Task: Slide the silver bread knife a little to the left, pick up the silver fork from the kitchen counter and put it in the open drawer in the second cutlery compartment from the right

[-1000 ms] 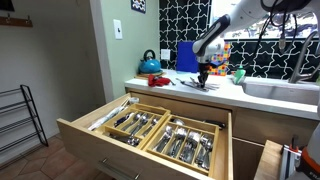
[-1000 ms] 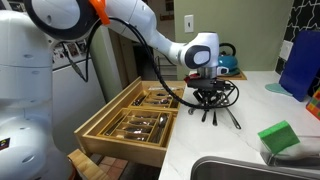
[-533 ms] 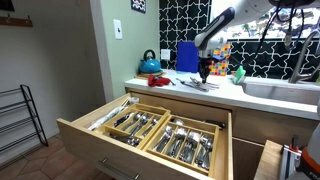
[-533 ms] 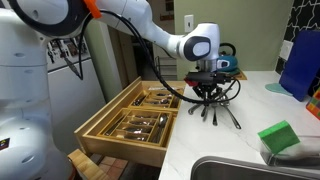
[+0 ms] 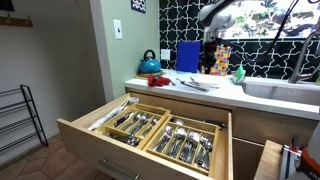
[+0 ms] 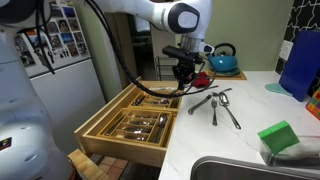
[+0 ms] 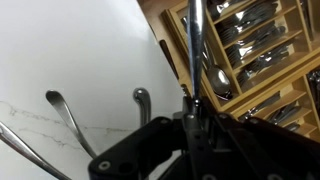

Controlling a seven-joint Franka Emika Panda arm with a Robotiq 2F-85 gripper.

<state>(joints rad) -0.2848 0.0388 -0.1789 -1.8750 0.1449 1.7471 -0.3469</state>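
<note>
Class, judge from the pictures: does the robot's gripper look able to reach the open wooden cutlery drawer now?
Probably yes. The gripper, shut on a silver fork, hangs above the white counter edge; the open wooden cutlery drawer lies below with nothing between.

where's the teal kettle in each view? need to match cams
In an exterior view: kettle left of centre, on the counter.
In an exterior view: kettle upper right, at the counter's back.
Wrist view: not in it.
Shared landmark: the open drawer.
</note>
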